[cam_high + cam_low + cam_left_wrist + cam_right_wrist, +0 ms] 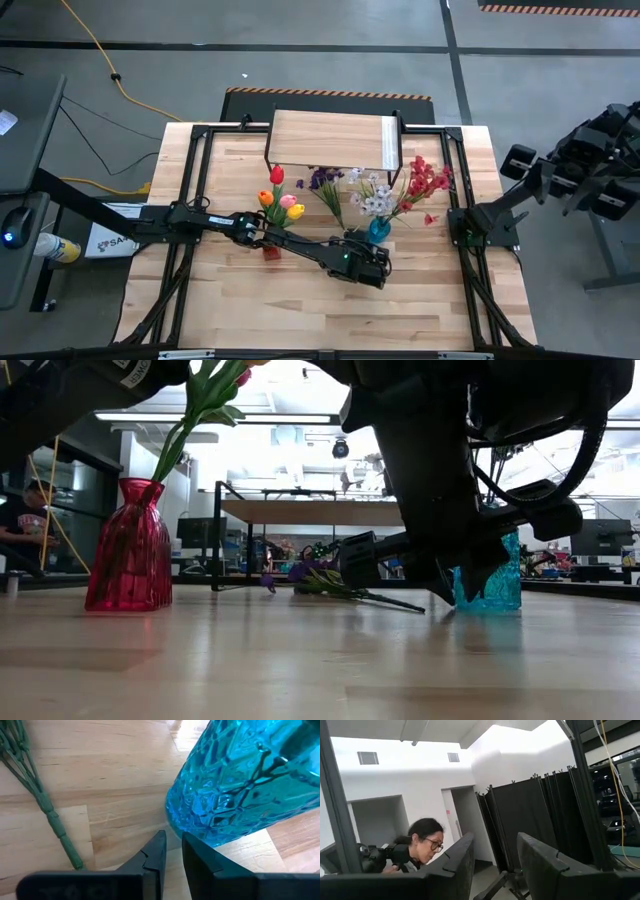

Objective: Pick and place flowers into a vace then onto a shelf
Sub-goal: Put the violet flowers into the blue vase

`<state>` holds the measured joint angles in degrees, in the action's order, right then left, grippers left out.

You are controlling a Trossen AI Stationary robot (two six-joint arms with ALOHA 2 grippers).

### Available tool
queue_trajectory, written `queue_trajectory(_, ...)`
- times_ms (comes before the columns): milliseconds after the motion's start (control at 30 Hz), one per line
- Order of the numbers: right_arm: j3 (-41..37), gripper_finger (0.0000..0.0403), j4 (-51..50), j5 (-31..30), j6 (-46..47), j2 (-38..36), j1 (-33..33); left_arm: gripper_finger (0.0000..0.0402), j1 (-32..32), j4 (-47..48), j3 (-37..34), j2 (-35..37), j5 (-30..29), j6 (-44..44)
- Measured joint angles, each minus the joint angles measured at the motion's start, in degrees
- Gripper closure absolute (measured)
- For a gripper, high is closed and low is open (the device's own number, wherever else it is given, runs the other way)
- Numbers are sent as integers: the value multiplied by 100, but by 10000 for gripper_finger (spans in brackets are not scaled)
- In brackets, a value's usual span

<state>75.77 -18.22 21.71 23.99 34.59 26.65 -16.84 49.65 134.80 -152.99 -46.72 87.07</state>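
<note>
Where faceted blue glass vase (240, 785) bulges (crackle-textured), left gripper (172, 851) nears.

Your left gripper (172, 855) sits low on the table (300, 310) right against the blue vase (379, 230), its fingers nearly together. The purple spray (325, 190) lies close on its other side, the red vase (272, 250) under its arm. The shelf (330, 140) blocks the far edge. You have open board along the near edge.

Dark jointed arms, black angular fingers (197, 857)
</note>
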Motion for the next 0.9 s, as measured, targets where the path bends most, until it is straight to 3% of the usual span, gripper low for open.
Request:
queue_trajectory(167, 0, 263, -2, -48, 0, 0, -1, 307, 27, 195, 0, 2, 110, 50)
queue_trajectory(567, 0, 263, -3, -164, 5, 0, -1, 307, 308, -191, 20, 48, 1086, 178)
queue_trajectory(900, 0, 263, -117, -176, 17, 0, -1, 307, 296, -156, 20, 35, 1097, 236)
